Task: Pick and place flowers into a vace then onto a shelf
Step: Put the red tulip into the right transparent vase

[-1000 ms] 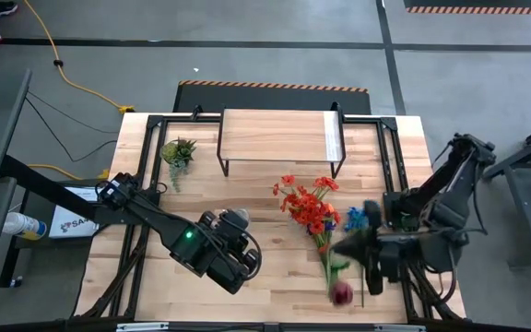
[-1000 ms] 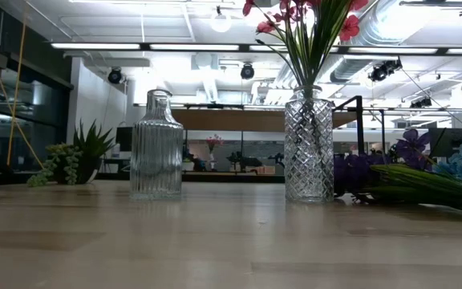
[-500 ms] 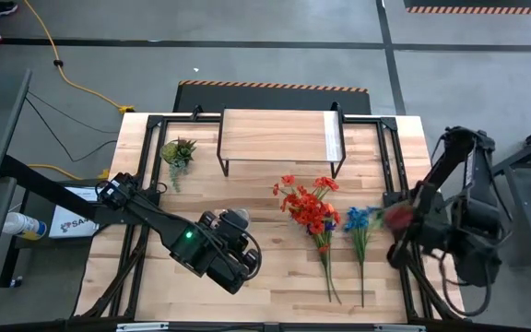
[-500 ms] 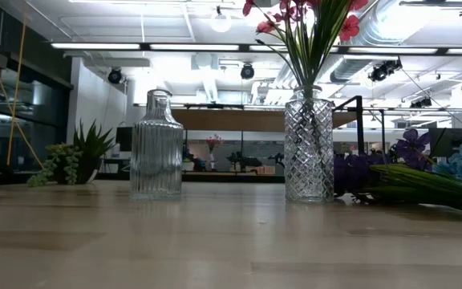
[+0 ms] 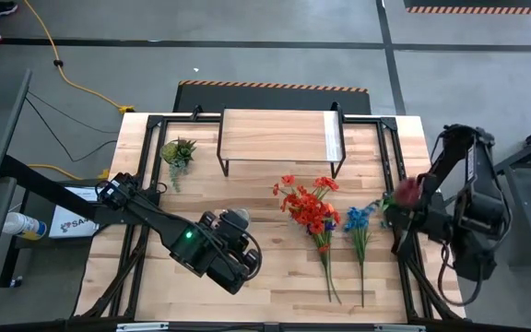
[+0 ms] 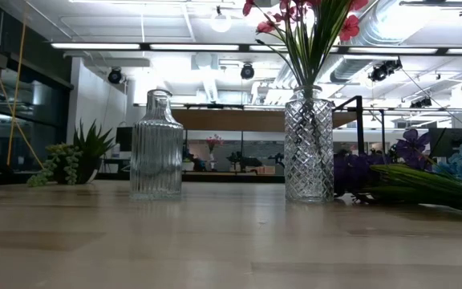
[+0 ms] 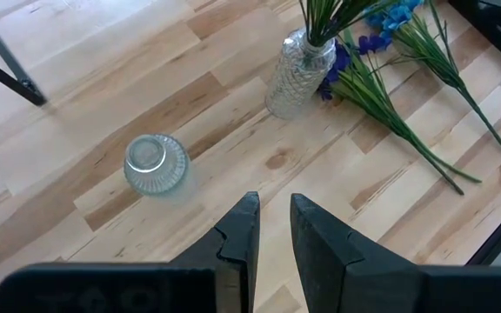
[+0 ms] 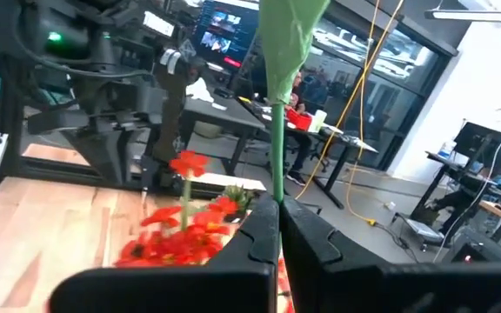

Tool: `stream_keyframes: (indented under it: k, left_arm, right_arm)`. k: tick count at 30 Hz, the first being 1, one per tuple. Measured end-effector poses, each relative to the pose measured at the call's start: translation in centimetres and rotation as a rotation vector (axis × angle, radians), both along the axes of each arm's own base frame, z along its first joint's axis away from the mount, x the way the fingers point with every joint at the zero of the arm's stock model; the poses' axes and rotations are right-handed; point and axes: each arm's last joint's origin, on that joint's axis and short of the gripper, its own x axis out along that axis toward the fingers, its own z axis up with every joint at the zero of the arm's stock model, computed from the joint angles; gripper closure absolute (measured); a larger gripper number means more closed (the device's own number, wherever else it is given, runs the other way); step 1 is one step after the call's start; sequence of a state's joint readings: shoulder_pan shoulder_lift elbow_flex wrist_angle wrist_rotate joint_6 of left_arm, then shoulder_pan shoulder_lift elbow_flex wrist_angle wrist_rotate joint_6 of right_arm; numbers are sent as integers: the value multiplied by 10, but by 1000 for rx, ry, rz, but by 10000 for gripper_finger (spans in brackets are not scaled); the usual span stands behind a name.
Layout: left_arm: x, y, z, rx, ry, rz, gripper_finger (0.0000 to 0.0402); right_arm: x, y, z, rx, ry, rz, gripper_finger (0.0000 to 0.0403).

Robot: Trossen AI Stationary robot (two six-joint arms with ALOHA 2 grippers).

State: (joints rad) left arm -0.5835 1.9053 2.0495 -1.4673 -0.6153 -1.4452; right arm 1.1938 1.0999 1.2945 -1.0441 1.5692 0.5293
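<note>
My right gripper (image 5: 397,214) (image 8: 278,213) hangs over the table's right edge, shut on a flower with a dark red bloom (image 5: 404,192). A cut-glass vase (image 6: 309,144) (image 7: 298,65) stands mid-table with red flowers (image 5: 308,207) in it. Blue and purple flowers (image 5: 359,221) (image 7: 390,78) lie flat on the table beside it. A ribbed empty glass vase (image 6: 156,144) (image 7: 155,163) stands nearer the left arm. My left gripper (image 7: 274,230) hovers above the table's near left part, open by a narrow gap and holding nothing. The shelf (image 5: 279,138) stands at the far edge. My right gripper pinches the flower's thin green stem (image 8: 277,169) between its two fingers, which lie across it. The stem runs on past the fingers to a green leaf (image 8: 291,35). The flower is lifted clear of the table, its bloom beside the gripper in the high view.
A small green potted plant (image 5: 178,152) sits at the far left of the table, left of the shelf. Black frame rails (image 5: 390,157) run along the table's edges. Bare planks (image 6: 215,241) lie between the left gripper and the near edge.
My right gripper has swung from over the table's near part toward the right and far edges, turning as it went. The red-bloomed flower, which it already held over the table's near part, has gone with it and still hangs clear of the table.
</note>
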Motion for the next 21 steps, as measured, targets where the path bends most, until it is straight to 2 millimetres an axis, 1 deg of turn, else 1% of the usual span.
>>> stream_keyframes:
  k: [7,13,18,21]
  left_arm:
    - [-2,-3,0,3,-2,-8,298]
    - [-2,-3,0,23,-15,-6,298]
    - [-2,-3,1,46,-31,1,298]
    - [-2,-2,2,62,-45,10,298]
  right_arm:
    - [-12,-44,13,68,-30,-40,403]
    - [-24,-78,19,116,-45,-69,403]
    - [-32,-100,20,169,-74,-99,403]
    - [-35,-110,12,234,-113,-129,403]
